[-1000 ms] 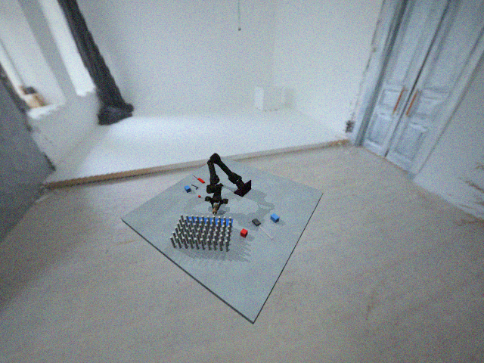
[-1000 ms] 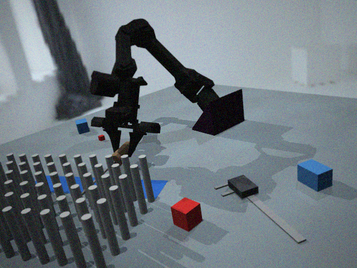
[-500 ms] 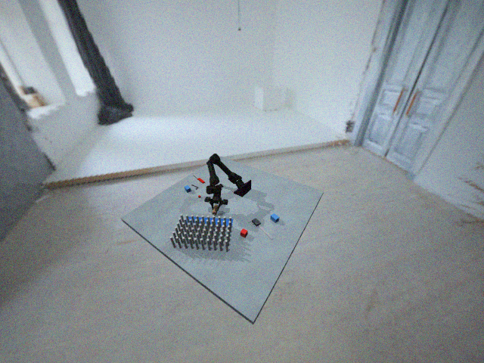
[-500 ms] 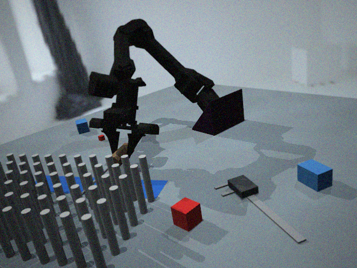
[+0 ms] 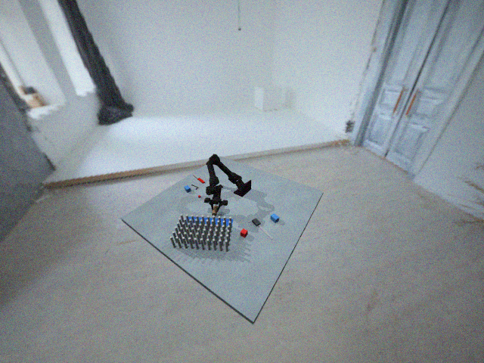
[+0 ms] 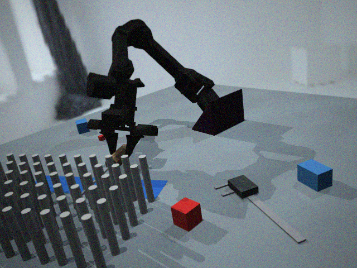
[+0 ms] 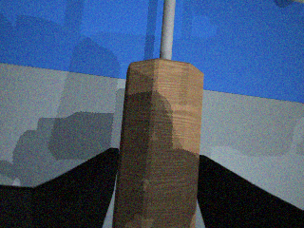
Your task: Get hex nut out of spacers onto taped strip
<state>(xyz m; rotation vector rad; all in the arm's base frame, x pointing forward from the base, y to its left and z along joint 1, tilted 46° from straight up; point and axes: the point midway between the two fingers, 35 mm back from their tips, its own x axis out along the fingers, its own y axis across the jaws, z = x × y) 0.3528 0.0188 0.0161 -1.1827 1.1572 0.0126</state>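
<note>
A pale room with white walls and a wooden floor surrounds a grey square table top (image 5: 249, 289) (image 6: 276, 144); on it a black robot arm (image 5: 223, 167) (image 6: 164, 56) arches up and over, its gripper (image 5: 215, 206) (image 6: 121, 148) (image 7: 156, 160) pointing down; in front of the gripper stands a field of upright metal spacers (image 5: 200, 233) (image 6: 117, 220), in close rows, with a blue taped strip (image 5: 227, 221) (image 6: 161, 186) (image 7: 247, 47) along the edge nearest the arm; to one side lie a red cube (image 5: 243, 232) (image 6: 186, 214), a blue block (image 5: 274, 218) (image 6: 314, 176) and a dark two-pronged tool (image 5: 255, 221) (image 6: 242, 186)

The fingers stand a little under half open, closed firmly on the wooden handle (image 5: 215, 209) (image 6: 119, 154) (image 7: 161, 142) of a tool whose thin metal rod (image 7: 167, 30) runs out over the strip; the hex nut cannot be made out in any view, so its place among the spacers cannot be told

The step in hand seems to be working the rod through the field to reach or drag the nut; the next move calls for slow, straight travel along a lane between rows, the rod clear of every spacer
</note>
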